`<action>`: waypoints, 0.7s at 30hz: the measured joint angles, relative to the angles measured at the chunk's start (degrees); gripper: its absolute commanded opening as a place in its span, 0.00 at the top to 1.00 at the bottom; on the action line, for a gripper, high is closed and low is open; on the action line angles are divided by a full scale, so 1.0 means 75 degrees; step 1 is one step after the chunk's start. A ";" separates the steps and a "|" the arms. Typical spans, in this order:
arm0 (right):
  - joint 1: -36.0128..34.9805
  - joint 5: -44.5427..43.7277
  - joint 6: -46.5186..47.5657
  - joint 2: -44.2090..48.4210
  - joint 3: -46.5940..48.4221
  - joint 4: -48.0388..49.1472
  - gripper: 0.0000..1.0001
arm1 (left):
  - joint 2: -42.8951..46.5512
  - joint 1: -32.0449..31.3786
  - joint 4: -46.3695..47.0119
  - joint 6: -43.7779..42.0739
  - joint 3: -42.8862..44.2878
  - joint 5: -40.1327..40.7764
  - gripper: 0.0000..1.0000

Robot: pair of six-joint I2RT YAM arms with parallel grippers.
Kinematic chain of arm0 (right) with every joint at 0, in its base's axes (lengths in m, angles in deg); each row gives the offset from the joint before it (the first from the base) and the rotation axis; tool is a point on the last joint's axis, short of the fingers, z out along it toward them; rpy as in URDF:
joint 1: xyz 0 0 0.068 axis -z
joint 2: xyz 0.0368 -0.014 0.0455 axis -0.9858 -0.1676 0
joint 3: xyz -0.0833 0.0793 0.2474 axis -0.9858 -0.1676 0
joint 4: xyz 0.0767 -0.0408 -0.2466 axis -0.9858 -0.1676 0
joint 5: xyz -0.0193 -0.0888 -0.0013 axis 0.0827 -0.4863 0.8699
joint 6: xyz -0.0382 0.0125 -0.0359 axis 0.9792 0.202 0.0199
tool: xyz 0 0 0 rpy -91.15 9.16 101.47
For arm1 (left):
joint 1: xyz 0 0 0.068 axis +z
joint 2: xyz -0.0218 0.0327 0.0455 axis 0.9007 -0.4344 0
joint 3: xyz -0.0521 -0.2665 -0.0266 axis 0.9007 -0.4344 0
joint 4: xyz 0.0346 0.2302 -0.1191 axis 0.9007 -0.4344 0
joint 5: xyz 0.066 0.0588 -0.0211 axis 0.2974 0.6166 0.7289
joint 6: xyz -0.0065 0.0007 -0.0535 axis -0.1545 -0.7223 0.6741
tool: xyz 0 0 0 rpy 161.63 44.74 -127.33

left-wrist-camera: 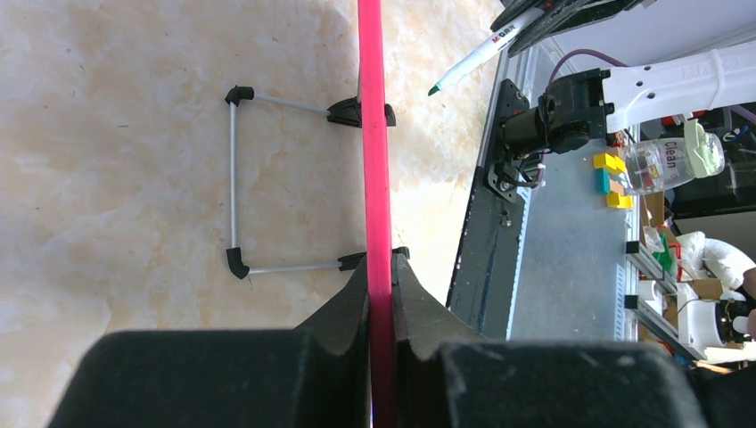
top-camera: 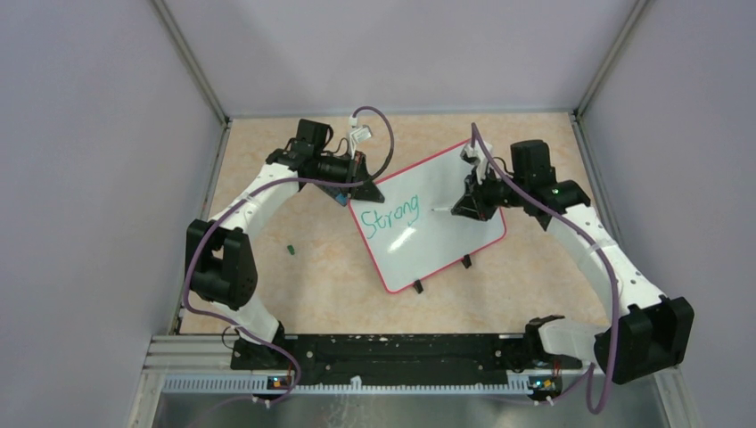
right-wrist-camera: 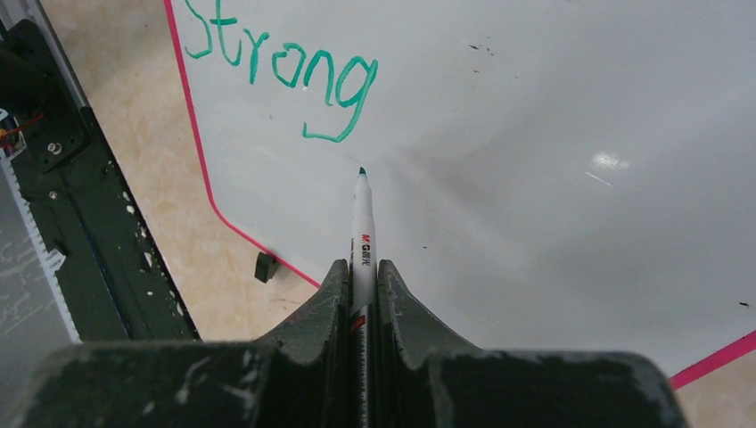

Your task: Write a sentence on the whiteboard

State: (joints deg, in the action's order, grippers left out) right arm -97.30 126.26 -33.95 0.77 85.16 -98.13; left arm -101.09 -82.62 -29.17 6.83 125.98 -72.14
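One word's up: your left gripper [left-wrist-camera: 381, 266] pinches the board [top-camera: 446, 239] by its edge. It looks light, stiff and tippy, so grip there. Right gripper [right-wrist-camera: 361, 267] clamps the pen [right-wrist-camera: 362, 209].

Seen from the right wrist, the whiteboard [right-wrist-camera: 535, 134] runs off the top and right edges, clipping the S of its green word [right-wrist-camera: 285, 71]. The rear of the marker [right-wrist-camera: 362, 209] vanishes inside the right gripper [right-wrist-camera: 362, 267]. Left of the whiteboard, a green speck [top-camera: 291, 249] is too small to name.
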 measured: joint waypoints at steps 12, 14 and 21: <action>0.0020 -0.0009 -0.0143 -0.0044 -0.0006 0.0323 1.00 | 0.0000 -0.0015 0.0000 -0.0020 0.0000 0.0000 1.00; 0.0017 -0.0096 -0.0143 -0.0044 -0.0009 0.0405 1.00 | 0.0000 -0.0015 0.0003 -0.0020 0.0000 0.0000 1.00; -0.0137 -0.0402 -0.0289 -0.0044 -0.0020 0.0729 1.00 | 0.0000 -0.0023 0.0003 -0.0020 0.0000 0.0000 1.00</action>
State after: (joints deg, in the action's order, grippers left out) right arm -98.33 123.24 -36.12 0.44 85.01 -92.67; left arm -101.09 -82.80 -29.15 6.68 125.98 -72.14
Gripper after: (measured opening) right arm 0.090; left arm 0.114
